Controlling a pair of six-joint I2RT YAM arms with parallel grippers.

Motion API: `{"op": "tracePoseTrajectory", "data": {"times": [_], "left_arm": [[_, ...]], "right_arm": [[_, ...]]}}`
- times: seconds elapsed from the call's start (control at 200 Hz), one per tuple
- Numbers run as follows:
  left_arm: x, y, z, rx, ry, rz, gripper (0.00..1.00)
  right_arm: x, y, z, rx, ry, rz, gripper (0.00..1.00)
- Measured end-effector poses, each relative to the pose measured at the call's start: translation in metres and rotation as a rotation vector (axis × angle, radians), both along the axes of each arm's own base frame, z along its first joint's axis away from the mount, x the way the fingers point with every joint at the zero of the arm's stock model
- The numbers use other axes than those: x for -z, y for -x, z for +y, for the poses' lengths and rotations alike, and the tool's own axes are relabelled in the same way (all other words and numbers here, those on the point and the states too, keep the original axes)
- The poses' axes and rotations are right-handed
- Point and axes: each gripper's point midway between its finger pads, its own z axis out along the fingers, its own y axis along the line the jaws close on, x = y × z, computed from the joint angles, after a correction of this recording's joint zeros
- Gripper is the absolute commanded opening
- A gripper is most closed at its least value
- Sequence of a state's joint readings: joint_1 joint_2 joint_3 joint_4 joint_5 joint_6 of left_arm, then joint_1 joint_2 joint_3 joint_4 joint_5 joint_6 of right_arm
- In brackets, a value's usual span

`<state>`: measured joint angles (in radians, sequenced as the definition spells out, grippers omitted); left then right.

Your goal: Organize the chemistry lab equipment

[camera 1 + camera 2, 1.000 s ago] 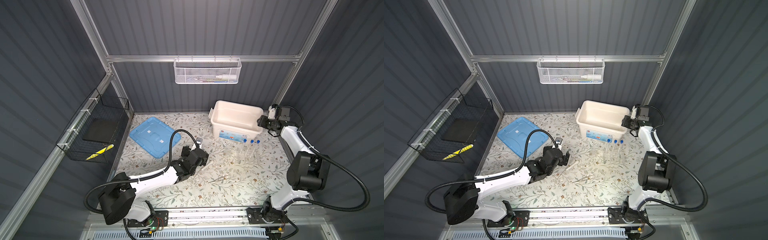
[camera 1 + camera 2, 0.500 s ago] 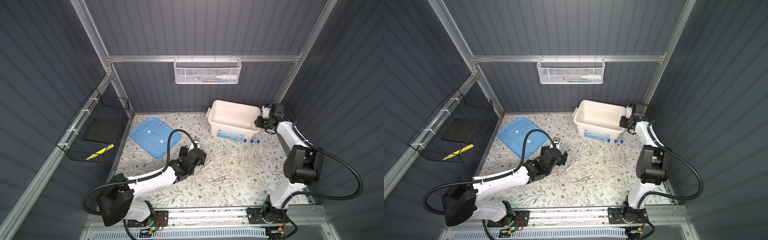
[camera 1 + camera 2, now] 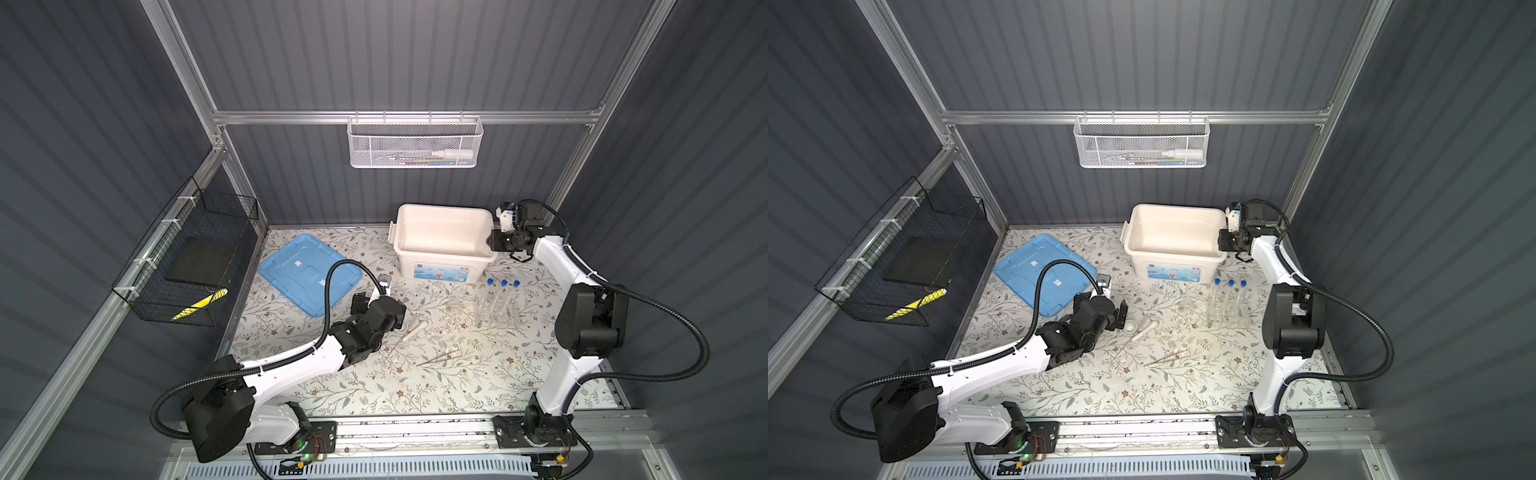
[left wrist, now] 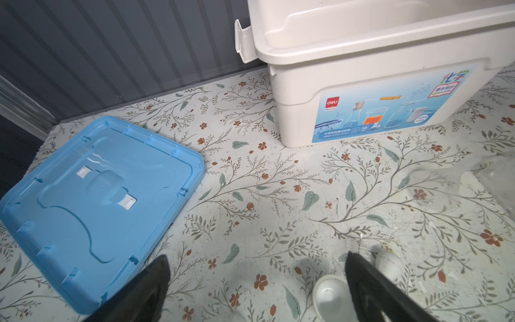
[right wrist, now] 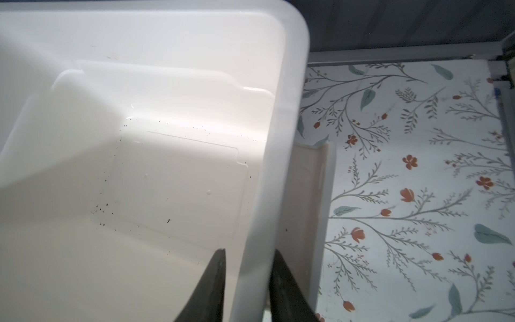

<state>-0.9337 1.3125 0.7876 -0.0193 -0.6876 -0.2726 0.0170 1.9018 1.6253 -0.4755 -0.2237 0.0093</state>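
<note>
The cream box [image 4: 301,92] carries a blue label [image 4: 395,108] with a red "deli" badge, the characters "化学" and drawings of flasks. Its smaller print is too fine to read.

The box stands at 1 o'clock on the counter [image 3: 374,390]. The blue lid [image 3: 307,272] lies flat at 10 o'clock. The right gripper [image 5: 248,256] pinches the box's rim at its 3 o'clock end, one finger inside and one outside. A second ago it was already on the rim at that end. Since then the box has slid a little toward 9 o'clock.

Three blue-capped test tubes [image 3: 503,297] stand upright in the clear rack [image 3: 496,320] at 3 o'clock, unmoved. The left gripper [image 4: 257,255] is spread wide near the middle, having drawn back slightly toward 7 o'clock. The white mortar [image 4: 330,295] sits between its fingers, close to one of them. The pestle [image 3: 415,330] lies just beside the mortar, the tweezers [image 3: 440,356] lie toward 5 o'clock, and the glass dish [image 4: 429,189] is near the rack.
</note>
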Motion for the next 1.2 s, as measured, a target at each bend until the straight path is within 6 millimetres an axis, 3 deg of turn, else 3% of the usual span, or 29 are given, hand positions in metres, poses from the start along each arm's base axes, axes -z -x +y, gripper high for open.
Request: {"op": "tracePoseTrajectory", "data": {"times": [0.46,0.78,0.975,1.2], "left_arm": [[-0.006,0.005,0.017,-0.036,-0.003,-0.013,1.00],[-0.003,0.008,0.024,-0.044,-0.027,0.003,1.00],[0.003,0.006,0.037,-0.085,-0.034,0.033,1.00],[0.012,0.006,0.063,-0.167,-0.047,0.100,1.00]], "right_arm": [[0.001,0.010,0.052,-0.134,-0.012,0.014,0.27],[0.001,0.016,0.069,-0.194,-0.005,0.013,0.30],[-0.004,0.022,0.074,-0.208,-0.008,0.011,0.48],[-0.032,0.030,0.072,-0.185,-0.021,-0.046,0.70]]}}
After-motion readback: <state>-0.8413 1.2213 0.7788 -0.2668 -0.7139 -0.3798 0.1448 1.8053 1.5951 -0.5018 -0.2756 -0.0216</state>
